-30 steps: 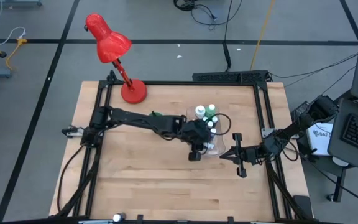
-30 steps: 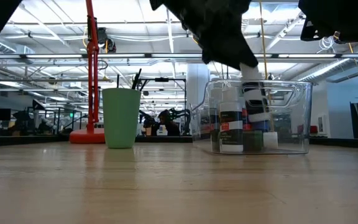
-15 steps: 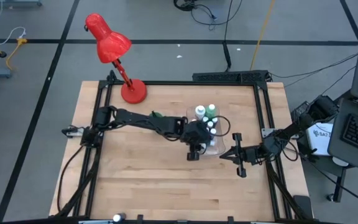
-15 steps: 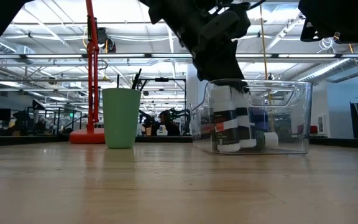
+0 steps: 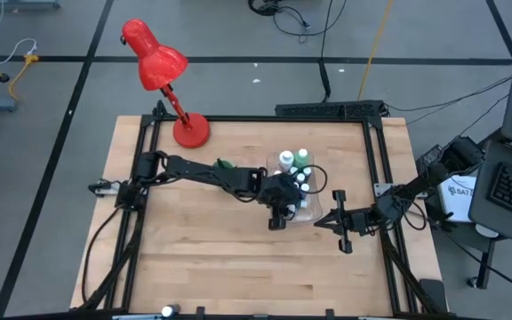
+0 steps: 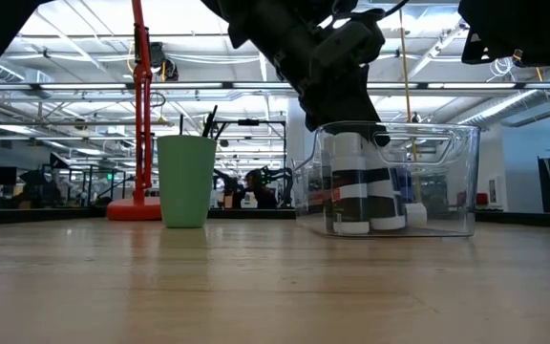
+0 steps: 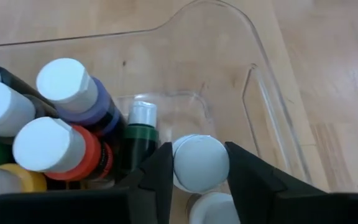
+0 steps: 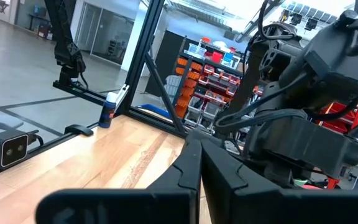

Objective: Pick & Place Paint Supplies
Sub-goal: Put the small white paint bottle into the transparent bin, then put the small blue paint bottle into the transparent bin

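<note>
Left arm stretched from the counter's left side toward centre right, wrist angled downward. Left end effector (image 7: 196, 165) pointing down, fingers (image 7: 157, 171) slightly parted on either side of a white cap, close against it. Right arm folded at the right edge, reaching inward, raised and level. Right end effector (image 8: 194, 155) closed, fingertips pressed together, holding nothing, well apart from the left one.

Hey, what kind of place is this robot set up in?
Likely a robotics lab or workshop: a wooden table in a black frame on a bare floor with cables, ceiling strip lights over an open hall, and shelves of parts bins behind.
</note>
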`<state>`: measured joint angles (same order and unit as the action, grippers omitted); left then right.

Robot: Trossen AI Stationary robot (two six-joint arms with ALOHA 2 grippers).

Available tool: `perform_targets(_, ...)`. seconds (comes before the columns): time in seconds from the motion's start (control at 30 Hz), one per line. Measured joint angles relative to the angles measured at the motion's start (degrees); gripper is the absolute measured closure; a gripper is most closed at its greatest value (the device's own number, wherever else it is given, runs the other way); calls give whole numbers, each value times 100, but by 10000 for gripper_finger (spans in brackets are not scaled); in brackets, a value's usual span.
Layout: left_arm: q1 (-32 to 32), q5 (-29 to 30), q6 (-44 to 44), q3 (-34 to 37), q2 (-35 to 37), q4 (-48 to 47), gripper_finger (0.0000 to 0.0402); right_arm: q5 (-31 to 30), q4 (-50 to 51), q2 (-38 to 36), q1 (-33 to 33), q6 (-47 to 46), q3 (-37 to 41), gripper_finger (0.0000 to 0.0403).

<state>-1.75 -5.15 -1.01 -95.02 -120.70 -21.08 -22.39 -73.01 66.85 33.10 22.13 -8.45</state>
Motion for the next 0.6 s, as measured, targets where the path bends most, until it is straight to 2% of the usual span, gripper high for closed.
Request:
perform_targets(0.17, 7, 15, -38, 0, -2, 92, 231, -2, -2, 0, 0, 0, 0, 399)
perform_targets(0.37, -78, 17, -39, 1, 106, 45, 199, 0, -2, 0, 0, 0, 0, 399)
perform_targets(0.5, -169, 28, -128, -139, 581, -548, 192, 0, 4, 0, 0, 0, 0, 399)
perform_targets(0.6, -266, 69, 63, -219, 1171, -1549, 191, -1, 36, 0, 0, -44, 0, 399)
